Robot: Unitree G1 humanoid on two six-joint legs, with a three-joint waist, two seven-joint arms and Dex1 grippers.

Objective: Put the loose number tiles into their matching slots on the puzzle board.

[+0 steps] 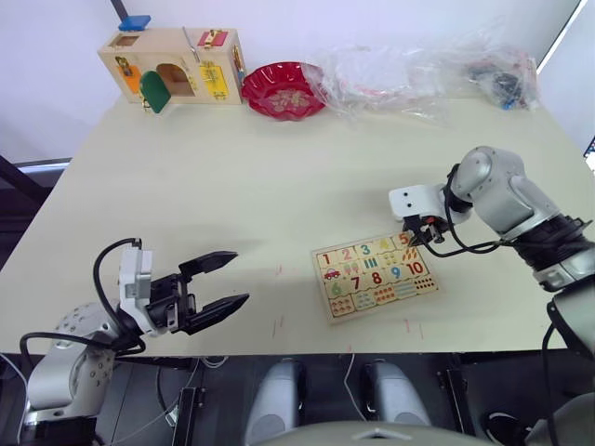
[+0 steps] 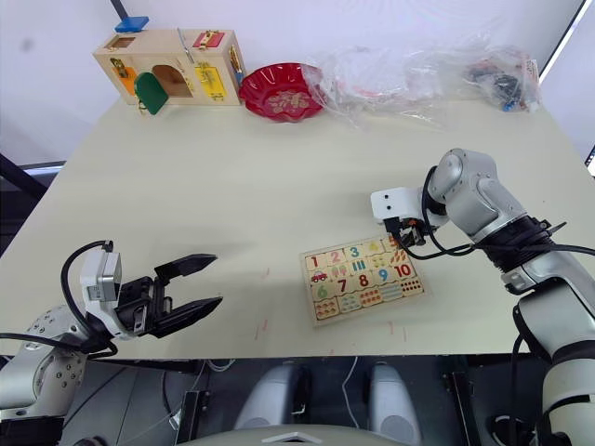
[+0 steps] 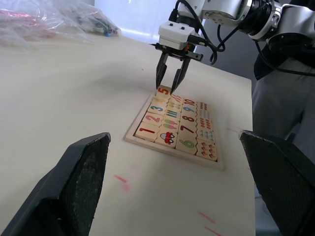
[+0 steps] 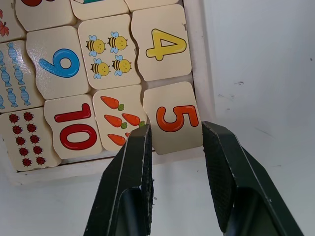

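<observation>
the puzzle board (image 1: 375,276) lies flat on the desk (image 1: 260,195) near its front edge, its long axis running left to right and tilted a little, the right end farther from the robot. it is pale wood with coloured numbers and small counting pictures. the 5 tile (image 4: 172,118), orange digit on pale wood, sits at the board's far right corner, beside the 4 tile (image 4: 161,43). the right pincer (image 4: 174,147) straddles the 5 tile, fingers narrowly apart on either side of it. the left pincer (image 1: 221,282) hangs wide open over bare desk, well apart from the board
</observation>
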